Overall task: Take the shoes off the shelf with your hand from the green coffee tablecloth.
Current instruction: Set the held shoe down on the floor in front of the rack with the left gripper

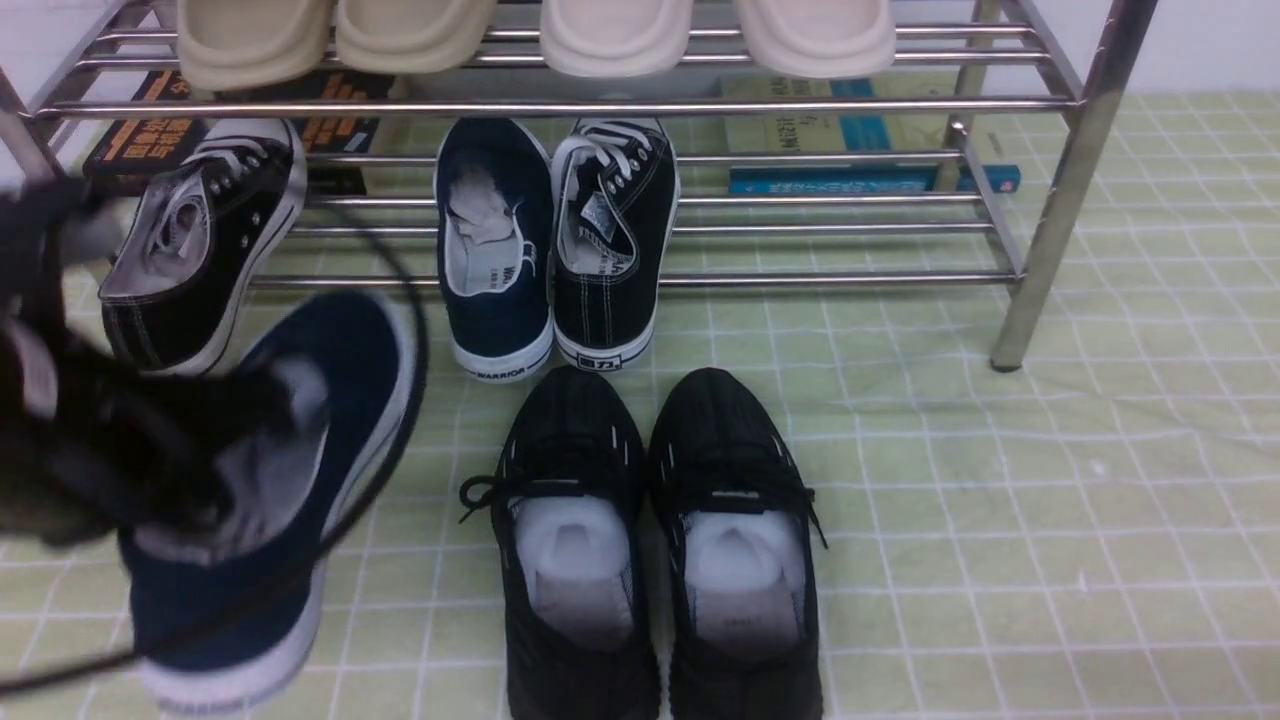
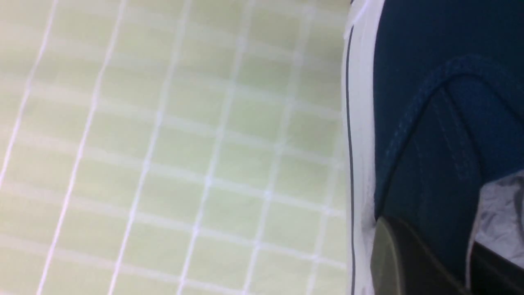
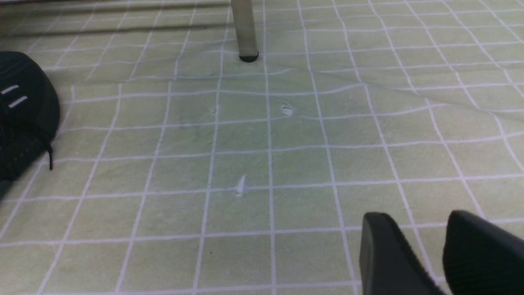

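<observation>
Navy canvas, in two shoes. The held shoe [image 1: 330, 360] is off the shelf [image 1: 1050, 200], toward the bench's near left corner. The left tool [image 1: 200, 460] is clenched on its collar, one finger [image 2: 393, 254] outside and the other inside. Whether its sole touches the cloth [image 1: 1000, 500] I cannot tell. Its long axis runs near to far, heel to the near edge, toe toward the shelf and slightly right. The second shoe [image 1: 495, 300] lies on the lower tier, toe to the far edge, touching one of two laced sneakers [image 1: 610, 260]. The other sneaker sits just beyond the held shoe's toe. Two mesh sneakers [image 1: 570, 450] stand close on its right, and a cable [image 1: 415, 370] loops over it. Four slippers [image 1: 610, 35] line the top tier, and two books [image 1: 860, 140] lie behind. The right tool [image 3: 419, 217] is released over bare cloth.
</observation>
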Action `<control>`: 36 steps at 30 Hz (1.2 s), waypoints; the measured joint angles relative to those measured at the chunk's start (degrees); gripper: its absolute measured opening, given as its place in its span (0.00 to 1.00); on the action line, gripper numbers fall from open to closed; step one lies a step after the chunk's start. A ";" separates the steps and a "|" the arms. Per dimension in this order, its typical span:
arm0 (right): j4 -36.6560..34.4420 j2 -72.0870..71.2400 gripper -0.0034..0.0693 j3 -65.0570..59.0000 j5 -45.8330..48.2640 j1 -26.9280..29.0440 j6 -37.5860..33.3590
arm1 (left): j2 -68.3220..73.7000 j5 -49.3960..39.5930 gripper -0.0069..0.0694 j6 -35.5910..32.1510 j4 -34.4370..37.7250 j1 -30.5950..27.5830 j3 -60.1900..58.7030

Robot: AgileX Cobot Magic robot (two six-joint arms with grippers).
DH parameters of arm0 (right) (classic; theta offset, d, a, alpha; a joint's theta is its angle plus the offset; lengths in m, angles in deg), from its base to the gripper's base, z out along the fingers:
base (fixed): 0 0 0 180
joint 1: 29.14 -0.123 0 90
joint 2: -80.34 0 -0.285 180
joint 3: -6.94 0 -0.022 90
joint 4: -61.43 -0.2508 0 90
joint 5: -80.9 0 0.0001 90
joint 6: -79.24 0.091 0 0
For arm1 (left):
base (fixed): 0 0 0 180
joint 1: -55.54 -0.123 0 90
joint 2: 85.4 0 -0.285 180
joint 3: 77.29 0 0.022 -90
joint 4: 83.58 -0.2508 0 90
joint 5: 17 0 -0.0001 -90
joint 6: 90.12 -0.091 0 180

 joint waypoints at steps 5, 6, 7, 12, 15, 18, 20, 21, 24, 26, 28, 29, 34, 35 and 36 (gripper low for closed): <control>0.00 0.00 0.38 0.00 0.00 0.00 0.00 | -1.05 4.67 0.14 6.26 -7.08 0.00 -8.18; 0.00 0.00 0.38 0.00 0.00 0.00 0.00 | -0.91 5.76 0.14 7.47 -8.32 0.00 -9.32; 0.00 0.00 0.38 0.00 0.00 0.00 0.00 | -0.90 5.97 0.14 7.73 -8.54 0.00 -9.85; 0.00 0.00 0.38 0.00 0.00 0.00 0.00 | 1.28 13.53 0.14 12.82 -13.05 0.00 -14.61; 0.00 0.00 0.38 0.00 0.00 0.00 0.00 | 3.86 18.21 0.14 13.35 -16.64 0.00 -15.33; 0.00 0.00 0.38 0.00 0.00 0.00 0.00 | 6.52 21.08 0.14 14.72 -20.31 0.00 -15.35; 0.00 0.00 0.38 0.00 0.00 0.00 0.00 | 7.88 22.04 0.14 16.38 -22.32 0.00 -15.35; 0.00 0.00 0.38 0.00 0.00 0.00 0.00 | 8.56 22.34 0.14 17.63 -23.44 0.00 -15.35; 0.00 0.00 0.38 0.00 0.00 0.00 0.00 | 11.22 22.49 0.14 21.40 -26.53 0.00 -15.35; 0.00 0.00 0.38 0.00 0.00 0.00 0.00 | 12.27 22.53 0.14 22.95 -27.77 0.00 -15.35; 0.00 0.00 0.38 0.00 0.00 0.00 0.00 | 14.31 23.03 0.14 26.89 -31.13 0.00 -15.35; 0.00 0.00 0.38 0.00 0.00 0.00 0.00 | 14.44 23.03 0.14 27.23 -31.42 0.00 -15.35; 0.00 0.00 0.38 0.00 0.00 0.00 0.00 | 16.82 23.40 0.14 34.77 -39.08 0.00 -15.35; 0.00 0.00 0.38 0.00 0.00 0.00 0.00 | 16.89 23.40 0.14 35.75 -39.98 0.00 -15.35; 0.00 0.00 0.38 0.00 0.00 0.00 0.00 | 16.93 23.45 0.14 36.45 -40.68 0.00 -15.35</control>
